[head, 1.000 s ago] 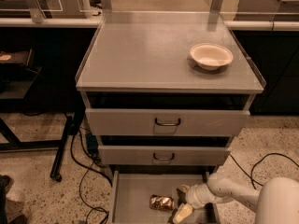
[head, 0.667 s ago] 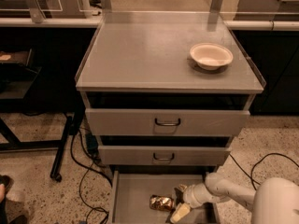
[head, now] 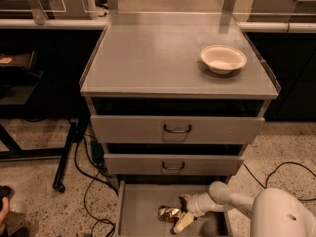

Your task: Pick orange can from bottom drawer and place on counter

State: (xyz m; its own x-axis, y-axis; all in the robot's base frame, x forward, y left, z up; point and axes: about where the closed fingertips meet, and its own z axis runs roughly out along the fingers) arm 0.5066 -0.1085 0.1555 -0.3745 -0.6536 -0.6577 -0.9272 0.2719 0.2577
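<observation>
Shifts leftward since a second ago, carrying the gripper [head: 180, 213] from just beside the orange can [head: 169, 214] up to its right end; draws the pale forearm [head: 219, 194] the same way; leaves the can itself and the white bowl [head: 223, 59] where they were.

Means, by this reading, that the approach is all but over and the grasp is the step in hand; leaves the lift and the placing on the counter [head: 148, 58] undone.

Reaches in from the right, low inside the bottom drawer [head: 140, 211], over the right half of its floor; shows the fingers spread apart, one pale finger [head: 181, 222] angled toward the drawer's front and the other toward the back, with the can's right end at or just inside the gap; cannot tell whether either finger touches the metal yet; holds nothing so far, by the look of it.

Finds the can lying on its side near the middle of the drawer floor, well below the counter; puts its long axis roughly across the drawer, left to right, so that one end faces the gripper; cannot make out which end is the silver one.

Calls for a straight pull outward before rising, most likely, to clear the middle drawer [head: 173, 165] overhanging the back of the tray.
</observation>
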